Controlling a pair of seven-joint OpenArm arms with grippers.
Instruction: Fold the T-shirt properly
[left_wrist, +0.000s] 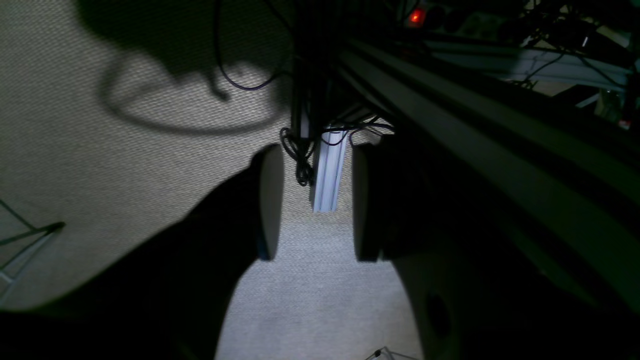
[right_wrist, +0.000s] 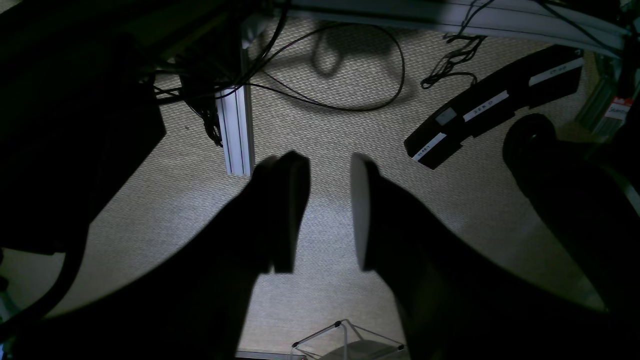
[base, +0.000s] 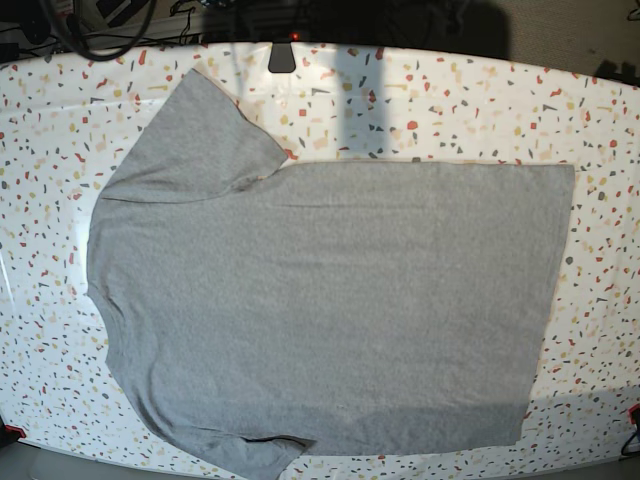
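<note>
Both grippers are hanging off the table, pointing down at beige carpet: left gripper (left_wrist: 312, 202) is sitting with its jaws parted and nothing between them, right gripper (right_wrist: 327, 212) likewise parted and empty, with a slightly narrower gap. Neither is showing in the base view.

T-shirt (base: 330, 300) is lying flat on the speckled terrazzo table (base: 450, 95), plain grey side up, spread across most of the top. Collar end is pointing at the table's left edge, straight hem near the right edge. One sleeve is reaching toward the far left corner, the other is hanging over the near edge.

Off the table: an aluminium frame leg (right_wrist: 237, 127) and loose black cables (right_wrist: 350, 75) are lying on the carpet (right_wrist: 325, 300). A black labelled bar (right_wrist: 492, 105) is sitting on the carpet under the right arm.
</note>
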